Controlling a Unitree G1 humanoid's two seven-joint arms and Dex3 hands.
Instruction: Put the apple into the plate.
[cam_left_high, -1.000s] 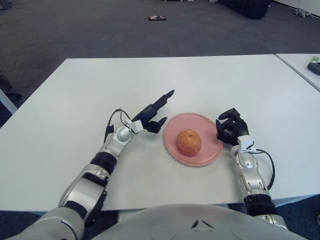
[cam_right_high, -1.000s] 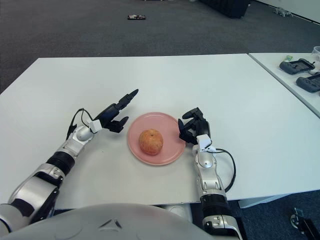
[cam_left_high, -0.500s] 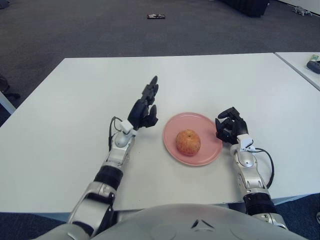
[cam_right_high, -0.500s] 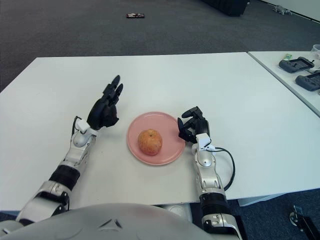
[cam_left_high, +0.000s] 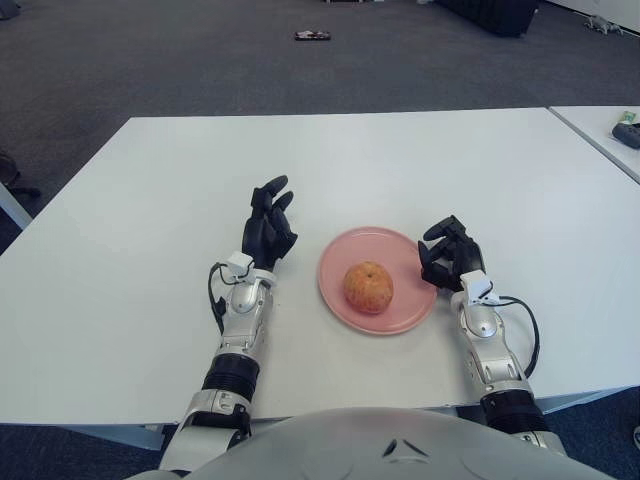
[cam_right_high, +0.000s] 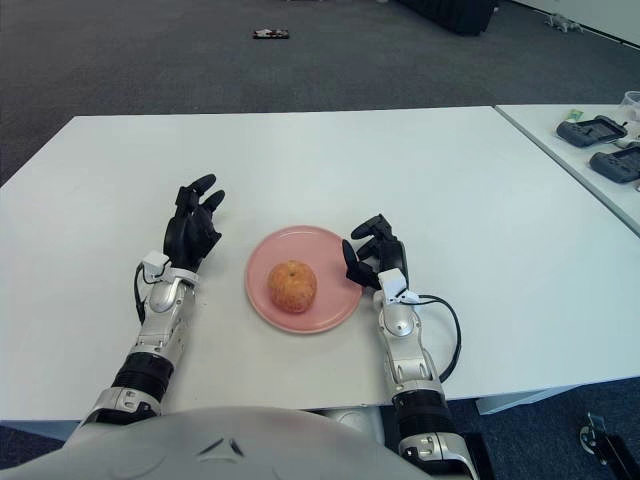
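Note:
An orange-red apple (cam_left_high: 368, 287) sits in the middle of a pink plate (cam_left_high: 395, 318) on the white table (cam_left_high: 400, 160). My left hand (cam_left_high: 268, 225) is raised just left of the plate, fingers spread and relaxed, holding nothing. My right hand (cam_left_high: 447, 257) is at the plate's right rim, fingers curled, holding nothing. Both hands are apart from the apple.
A second white table (cam_right_high: 590, 150) stands to the right with dark controllers (cam_right_high: 594, 131) on it. A small dark object (cam_left_high: 313, 36) lies on the grey carpet far behind the table.
My left hand has drawn back from the plate's left edge, turned upright and moved to the left. The apple stays in the plate. The right hand has barely moved.

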